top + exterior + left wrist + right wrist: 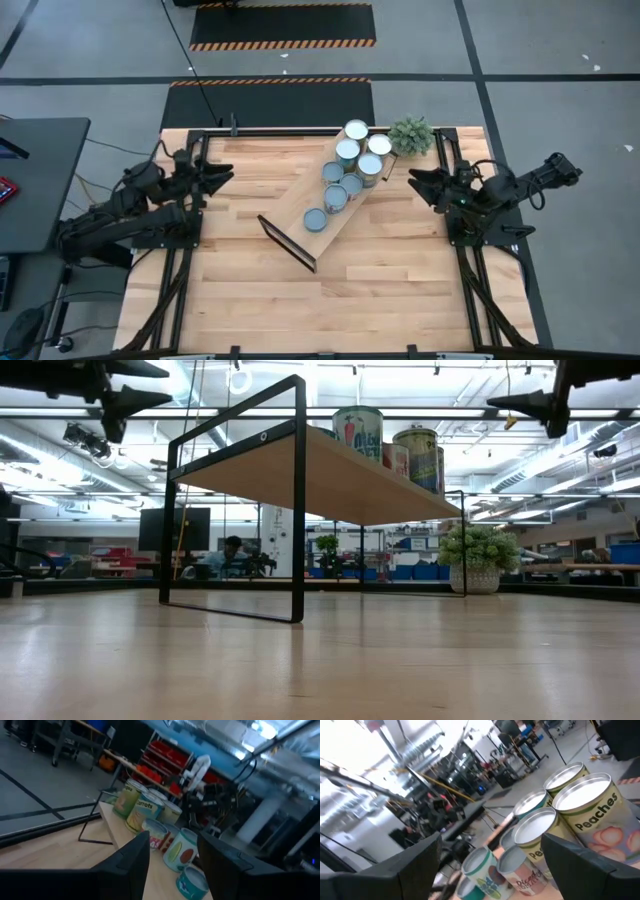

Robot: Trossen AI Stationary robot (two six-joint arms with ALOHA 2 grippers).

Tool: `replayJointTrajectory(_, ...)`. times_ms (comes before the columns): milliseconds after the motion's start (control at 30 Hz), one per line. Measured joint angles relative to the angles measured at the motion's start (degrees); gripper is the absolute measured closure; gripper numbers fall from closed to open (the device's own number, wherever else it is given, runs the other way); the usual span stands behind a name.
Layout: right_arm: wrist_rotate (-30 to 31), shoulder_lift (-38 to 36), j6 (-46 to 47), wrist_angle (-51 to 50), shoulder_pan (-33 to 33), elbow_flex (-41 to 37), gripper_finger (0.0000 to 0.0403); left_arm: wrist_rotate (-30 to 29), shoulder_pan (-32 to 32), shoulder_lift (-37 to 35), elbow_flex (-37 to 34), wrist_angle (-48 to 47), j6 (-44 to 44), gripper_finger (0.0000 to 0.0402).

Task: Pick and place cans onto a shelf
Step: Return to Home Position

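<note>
The shelf (300,222) is a long light-wood plank with dark end frames, standing slantwise on the table's middle. Several cans (347,151) with pale round tops stand on its top, most toward its far end and one (315,220) nearer its near end. They also show in the low view (358,430), the left wrist view (142,812) and the right wrist view (585,805). My left gripper (224,178) is open and empty, raised at the table's left, pointing at the shelf. My right gripper (414,181) is open and empty, raised at the right, pointing at the cans.
A small green potted plant (411,135) stands on the table at the far right, just beyond the shelf's far end. Dark rails (455,235) run along the table's left and right sides. Bare wood (380,290) lies near the front edge.
</note>
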Motion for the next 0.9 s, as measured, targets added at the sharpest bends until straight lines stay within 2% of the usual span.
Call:
replayJointTrajectory(333, 0.30, -8.30, -3.00, 8.47, 0.00, -7.28, 0.0057, -6.56, 0.00, -10.73, -2.96, -1.03, -2.82, 0.0230)
replayJointTrajectory(600, 2.14, -16.23, -3.28, 9.97, 0.00, -12.60, 0.0057, -7.59, 0.00, -10.60, -4.35, -0.76, -2.98, 0.0230)
replayJointTrajectory(767, 4.08, -20.91, -3.59, 12.40, -0.11, -17.10, 0.0057, -7.66, -0.11, -10.38, -9.73, 5.37, -6.64, 0.0230)
replayJointTrajectory(900, 4.27, -20.98, -2.81, 16.01, -0.29, -20.21, 0.0057, -7.99, -0.22, -10.44, -14.31, 12.26, -9.17, 0.0230)
